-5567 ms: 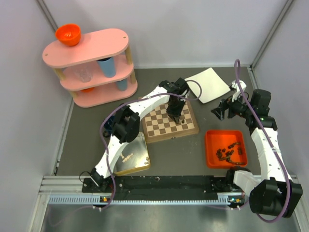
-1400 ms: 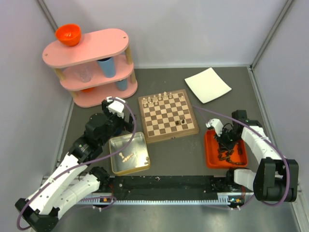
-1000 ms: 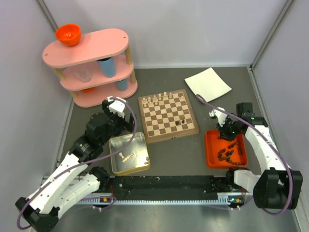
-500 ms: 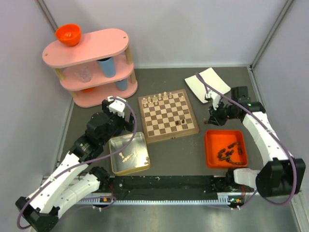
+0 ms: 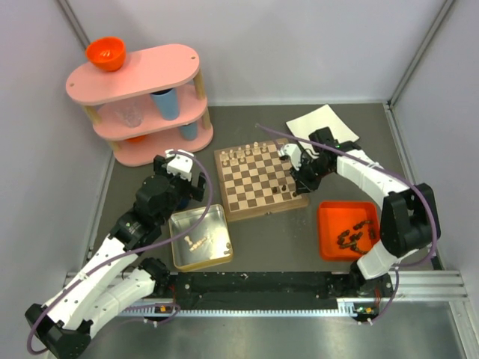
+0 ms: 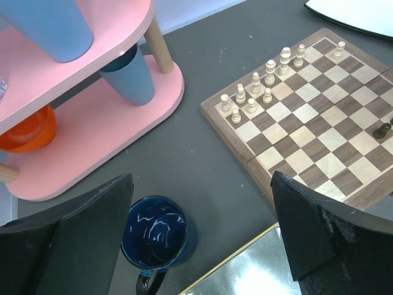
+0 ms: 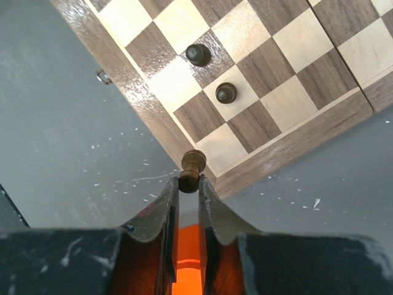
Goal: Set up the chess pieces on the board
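A dark chessman (image 7: 191,169) is pinched by its top between the two fingers of the right tool (image 7: 188,184), which is closed on it. In the right wrist view it sits at the centre of the frame, over the lower rim of the board (image 7: 264,74), close to a corner; whether it touches the wood cannot be told. Two dark pieces (image 7: 198,54) stand upright on neighbouring squares just above it in that view.

From above, the board lies at the middle of the frame on the grey worktop (image 5: 269,232), with the right tool over its right edge. Cream pieces (image 6: 256,81) stand along the board's far side, toward the top of the frame.

Loose dark pieces (image 5: 353,235) lie in a heap in the orange tray (image 5: 323,232), lower right of the board and apart from it. A silver tin (image 5: 217,258) lies lower left of the board, near its corner.

The left tool (image 6: 201,203) has its fingers spread wide and holds nothing; it hangs above the worktop left of the board, with a blue mug (image 6: 156,236) below it. A pink shelf (image 5: 142,71) stands at upper left, a white plate (image 5: 318,127) at upper right.
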You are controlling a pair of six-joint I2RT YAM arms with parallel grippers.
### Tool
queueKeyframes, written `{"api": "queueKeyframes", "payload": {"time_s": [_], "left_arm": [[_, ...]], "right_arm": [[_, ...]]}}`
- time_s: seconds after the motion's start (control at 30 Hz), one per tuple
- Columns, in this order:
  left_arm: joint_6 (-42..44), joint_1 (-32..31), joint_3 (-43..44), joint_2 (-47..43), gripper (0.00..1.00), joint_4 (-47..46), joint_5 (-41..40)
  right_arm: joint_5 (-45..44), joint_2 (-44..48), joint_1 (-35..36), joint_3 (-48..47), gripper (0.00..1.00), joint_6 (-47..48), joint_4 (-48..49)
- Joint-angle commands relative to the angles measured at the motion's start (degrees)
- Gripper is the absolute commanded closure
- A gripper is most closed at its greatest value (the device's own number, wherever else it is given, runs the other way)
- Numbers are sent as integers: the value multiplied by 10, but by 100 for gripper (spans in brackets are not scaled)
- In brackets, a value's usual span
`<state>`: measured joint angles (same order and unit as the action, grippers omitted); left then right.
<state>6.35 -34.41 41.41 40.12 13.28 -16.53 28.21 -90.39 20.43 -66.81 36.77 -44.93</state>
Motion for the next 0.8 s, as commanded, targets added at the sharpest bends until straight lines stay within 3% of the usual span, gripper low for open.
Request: {"api": "queueKeyframes", "payload": {"time_s": [0.0,0.77], "left_arm": [[11,1,-4,-10,1,-33,-21],[10,1,-2,-17,1,-33,-15]], "right_arm": [[-33,-20,16,-39,93,-14,22],[-81,-76,37,-55,90,-17,16]]}}
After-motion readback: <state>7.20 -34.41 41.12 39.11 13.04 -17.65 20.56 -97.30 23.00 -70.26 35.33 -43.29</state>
